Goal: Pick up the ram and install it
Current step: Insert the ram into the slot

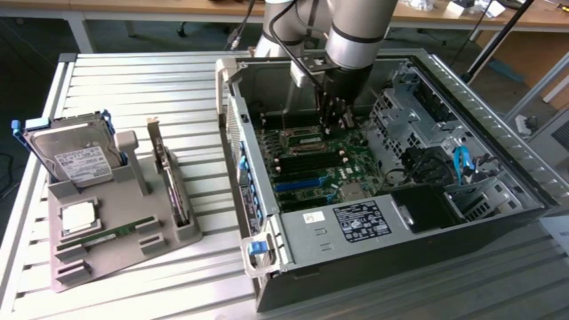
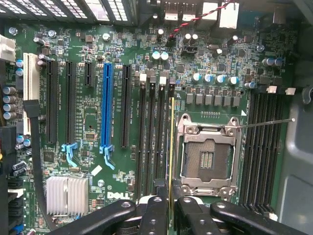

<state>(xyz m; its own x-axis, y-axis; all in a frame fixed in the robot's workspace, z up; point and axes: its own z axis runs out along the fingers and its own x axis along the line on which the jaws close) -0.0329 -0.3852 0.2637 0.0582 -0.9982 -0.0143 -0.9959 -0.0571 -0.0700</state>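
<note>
The ram (image 2: 171,147) shows edge-on as a thin yellow-green strip running away from my gripper (image 2: 170,198), which is shut on it. It hangs over the black memory slots (image 2: 156,137) right beside the silver processor socket (image 2: 208,152) on the green motherboard (image 2: 88,112); whether it touches a slot I cannot tell. In the exterior view my gripper (image 1: 335,123) reaches down into the open computer case (image 1: 498,153), just above the motherboard (image 1: 311,160).
On the exterior view's left, a grey holder (image 1: 133,257) carries a hard drive (image 1: 76,157), a silver processor chip (image 1: 78,217), a green stick (image 1: 111,235) and an upright expansion card (image 1: 169,180). Drive cages and cables (image 1: 444,167) crowd the case beside the arm.
</note>
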